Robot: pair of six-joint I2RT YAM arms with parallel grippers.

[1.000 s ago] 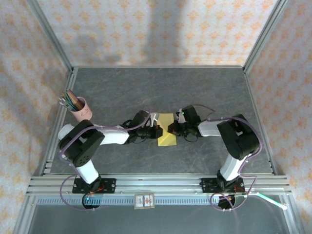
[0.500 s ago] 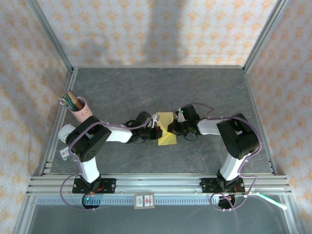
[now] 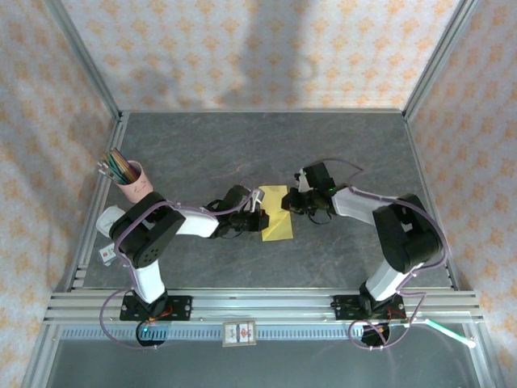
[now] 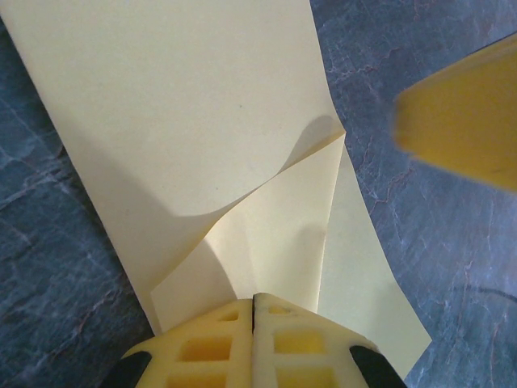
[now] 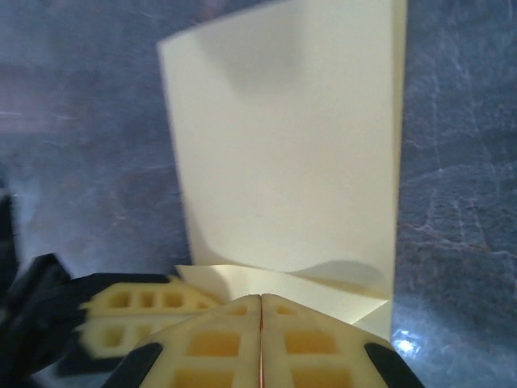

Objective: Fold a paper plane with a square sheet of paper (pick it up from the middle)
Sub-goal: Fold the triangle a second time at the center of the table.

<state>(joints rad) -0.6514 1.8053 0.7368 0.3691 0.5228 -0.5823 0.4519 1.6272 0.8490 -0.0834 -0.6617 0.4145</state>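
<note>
The square sheet of paper (image 3: 277,217) lies partly folded on the grey table between my two grippers, pale yellow with a raised flap. My left gripper (image 3: 258,217) is at its left edge. In the left wrist view that gripper (image 4: 254,297) is shut, its tips resting on the folded paper (image 4: 202,121). My right gripper (image 3: 293,202) is at the paper's right edge. In the right wrist view it (image 5: 261,299) is shut too, just before a crease in the paper (image 5: 291,162). I cannot tell whether either gripper pinches a layer.
A pink cup of coloured pencils (image 3: 133,179) stands at the table's left edge. Metal frame posts and patterned walls close in the left, right and far sides. An aluminium rail (image 3: 258,305) runs along the near edge.
My right gripper has drawn back a little toward the far side and its elbow has swung outward. The left arm shifted early on and then held still at the paper.
</note>
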